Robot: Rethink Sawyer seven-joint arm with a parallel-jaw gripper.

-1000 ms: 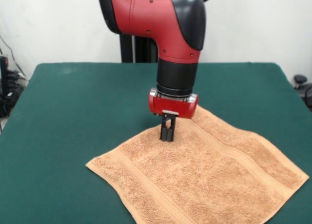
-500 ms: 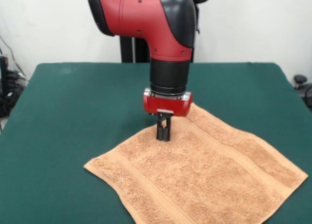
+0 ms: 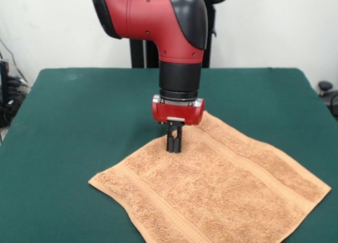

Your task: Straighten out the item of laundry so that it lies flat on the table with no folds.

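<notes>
The item of laundry [image 3: 216, 187], an orange-tan terry towel with woven bands, lies spread like a diamond over the near right part of the dark green table [image 3: 79, 116]. Its surface looks mostly flat, and its near corner runs off the bottom of the front view. My gripper [image 3: 174, 148] comes down at a tilt onto the towel's far-left edge, fingers close together and touching the cloth. The fingers press on the towel there.
A black post stands behind the table's far edge. Cables and dark equipment [image 3: 8, 95] sit off the left side, and a black object [image 3: 326, 90] off the right.
The arm and gripper have slid left across the picture, and the towel has shifted left with them, its left corner and right corner both moving leftward.
</notes>
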